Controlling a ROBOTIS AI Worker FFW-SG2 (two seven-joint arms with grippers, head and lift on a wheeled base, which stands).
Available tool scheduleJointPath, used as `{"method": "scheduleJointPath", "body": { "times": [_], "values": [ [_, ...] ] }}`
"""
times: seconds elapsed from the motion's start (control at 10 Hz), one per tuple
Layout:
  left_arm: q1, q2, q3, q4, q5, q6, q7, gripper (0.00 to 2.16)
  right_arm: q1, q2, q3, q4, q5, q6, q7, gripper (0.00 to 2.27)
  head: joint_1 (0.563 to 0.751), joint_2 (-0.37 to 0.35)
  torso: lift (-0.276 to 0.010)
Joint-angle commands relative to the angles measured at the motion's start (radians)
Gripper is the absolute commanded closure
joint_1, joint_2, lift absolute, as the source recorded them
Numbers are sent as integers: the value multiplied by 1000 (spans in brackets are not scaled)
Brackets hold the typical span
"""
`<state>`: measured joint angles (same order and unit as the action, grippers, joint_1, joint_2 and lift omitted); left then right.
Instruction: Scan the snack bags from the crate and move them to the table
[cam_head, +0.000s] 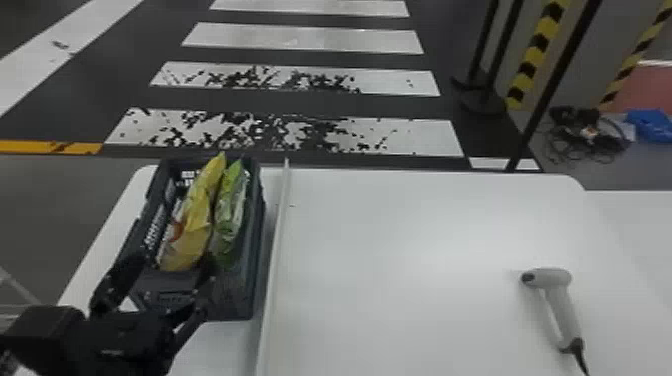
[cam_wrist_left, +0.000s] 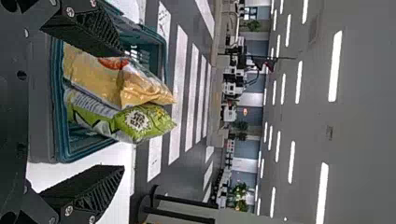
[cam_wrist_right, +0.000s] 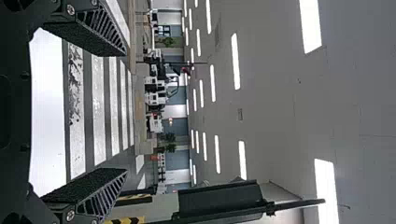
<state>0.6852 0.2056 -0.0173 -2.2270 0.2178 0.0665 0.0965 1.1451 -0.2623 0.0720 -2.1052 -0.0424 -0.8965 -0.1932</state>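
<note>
In the head view my left gripper (cam_head: 167, 272) stands open at the near end of the dark crate (cam_head: 257, 250). Two snack bags stand in the crate side by side, a yellow bag (cam_head: 192, 225) on the left and a green bag (cam_head: 231, 210) on the right. From the left wrist, the open gripper (cam_wrist_left: 122, 112) faces the yellow bag (cam_wrist_left: 93, 74) and the green bag (cam_wrist_left: 140, 123), touching neither as far as I can tell. My right gripper (cam_wrist_right: 125, 112) is open with nothing between its fingers in the right wrist view.
A grey handheld scanner (cam_head: 562, 305) lies on the right part of the white table (cam_head: 400, 240). A raised white strip (cam_head: 280, 240) runs along the table just right of the crate. Black posts (cam_head: 545, 90) stand beyond the table's far right.
</note>
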Motion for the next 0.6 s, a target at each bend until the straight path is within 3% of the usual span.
{"method": "scheduleJointPath", "body": {
  "times": [0.0, 0.5],
  "values": [
    [-15, -2, 31, 21, 9, -3, 6, 147, 4, -2, 3, -1, 9, -3, 0, 110, 695, 6, -95],
    [-139, -3, 53, 118, 29, 19, -12, 137, 38, -6, 2, -10, 32, -58, 0, 110, 695, 87, -95]
  ]
}}
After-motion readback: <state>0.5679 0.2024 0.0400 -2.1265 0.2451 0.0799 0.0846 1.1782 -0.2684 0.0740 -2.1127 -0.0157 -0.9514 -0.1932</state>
